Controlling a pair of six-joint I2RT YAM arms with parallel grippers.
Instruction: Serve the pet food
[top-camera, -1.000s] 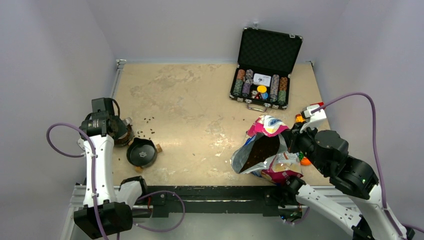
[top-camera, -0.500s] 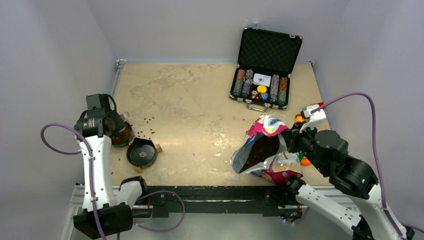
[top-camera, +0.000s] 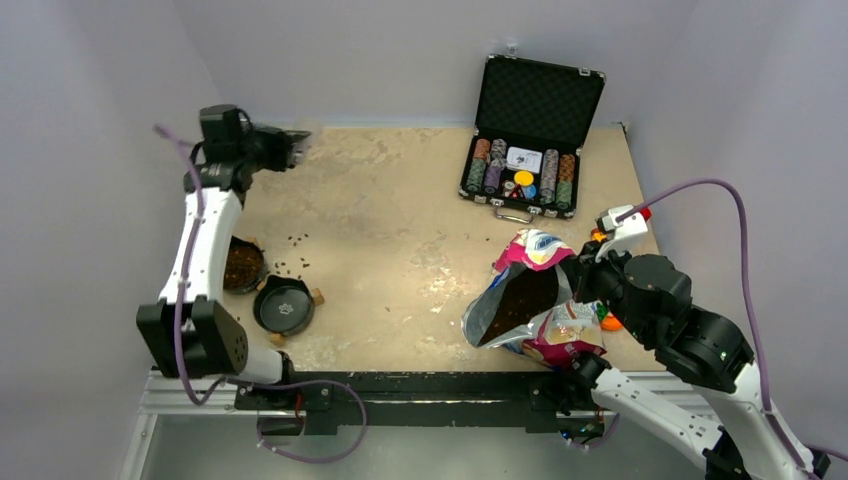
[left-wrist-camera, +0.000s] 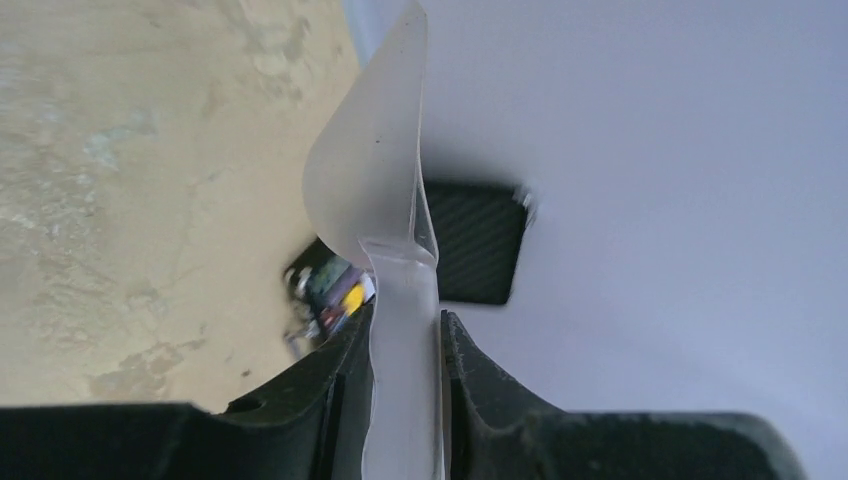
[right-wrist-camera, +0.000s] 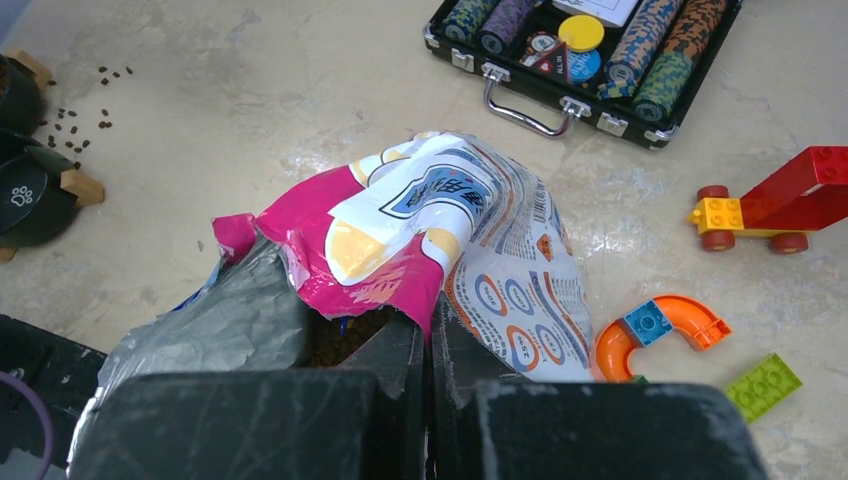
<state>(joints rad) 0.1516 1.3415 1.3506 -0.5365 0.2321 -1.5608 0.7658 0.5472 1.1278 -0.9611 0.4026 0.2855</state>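
The top camera is looking down on the table (top-camera: 380, 190). Left wrist is facing along the scoop (left-wrist-camera: 370, 170), right wrist close over the bag (right-wrist-camera: 450, 230); all are showing the case (top-camera: 540, 100).

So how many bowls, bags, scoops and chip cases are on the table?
Bowls: 2
Bag: 1
Scoop: 0
Chip case: 1
Total: 4
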